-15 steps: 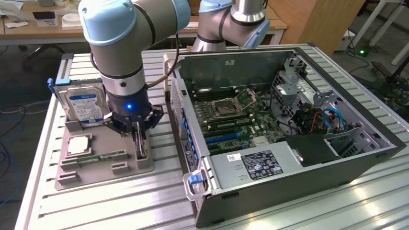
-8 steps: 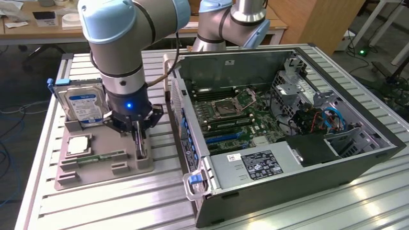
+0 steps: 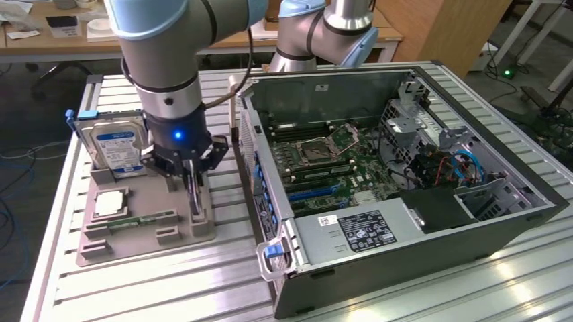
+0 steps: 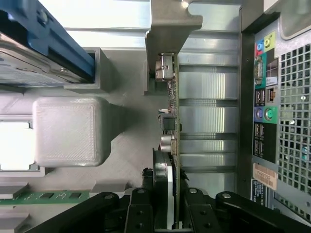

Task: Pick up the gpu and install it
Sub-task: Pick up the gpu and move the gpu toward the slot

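Observation:
The gpu point(image 3: 194, 198) stands on edge in a slot at the exterior view's right side of the grey holder tray point(image 3: 134, 241). It is a slim dark card. In the wrist view the gpu point(image 4: 171, 121) runs away from the camera, ending in its silver bracket point(image 4: 170, 24). My gripper point(image 3: 190, 176) hangs straight down over the card, its black fingers point(image 4: 141, 208) pressed on both faces of the card's near end. The card's lower edge still sits at the tray.
On the tray also stand a hard drive point(image 3: 117, 144) with a blue-white label, a processor point(image 3: 109, 203) and a green memory stick point(image 3: 143, 219). The open computer case point(image 3: 501, 221) lies to the exterior view's right, with its motherboard point(image 3: 331, 161) exposed. The case's rear port panel point(image 4: 265, 97) is close beside the card.

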Controlling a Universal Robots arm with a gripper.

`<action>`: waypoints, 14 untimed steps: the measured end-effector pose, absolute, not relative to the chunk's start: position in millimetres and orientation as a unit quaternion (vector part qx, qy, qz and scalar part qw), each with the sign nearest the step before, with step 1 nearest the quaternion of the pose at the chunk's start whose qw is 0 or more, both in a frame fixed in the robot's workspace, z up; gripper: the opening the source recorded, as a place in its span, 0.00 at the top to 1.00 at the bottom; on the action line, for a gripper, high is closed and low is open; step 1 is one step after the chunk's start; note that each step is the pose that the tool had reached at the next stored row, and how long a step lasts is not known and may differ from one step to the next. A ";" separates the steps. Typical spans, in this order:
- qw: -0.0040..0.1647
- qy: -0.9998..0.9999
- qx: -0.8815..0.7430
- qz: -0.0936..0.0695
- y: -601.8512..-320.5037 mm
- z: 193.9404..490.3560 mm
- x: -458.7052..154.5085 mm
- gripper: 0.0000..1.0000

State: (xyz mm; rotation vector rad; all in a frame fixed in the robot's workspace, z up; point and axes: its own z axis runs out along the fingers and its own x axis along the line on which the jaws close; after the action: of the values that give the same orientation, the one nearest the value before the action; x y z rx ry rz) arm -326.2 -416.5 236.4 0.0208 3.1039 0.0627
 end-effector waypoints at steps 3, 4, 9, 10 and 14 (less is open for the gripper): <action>0.018 1.000 0.007 0.021 -416.5 245.0 -326.2 0.72; 0.018 1.000 0.007 0.021 -416.5 247.9 -326.2 0.72; 0.018 1.000 0.007 0.022 -416.5 263.6 -326.2 0.72; 0.018 1.000 0.007 0.022 -416.5 267.1 -326.1 0.72; 0.018 1.000 0.007 0.022 -416.5 282.4 -326.2 0.72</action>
State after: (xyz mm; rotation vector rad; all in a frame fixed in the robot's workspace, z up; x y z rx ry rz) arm -326.2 -416.5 282.4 0.0209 3.1039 0.0678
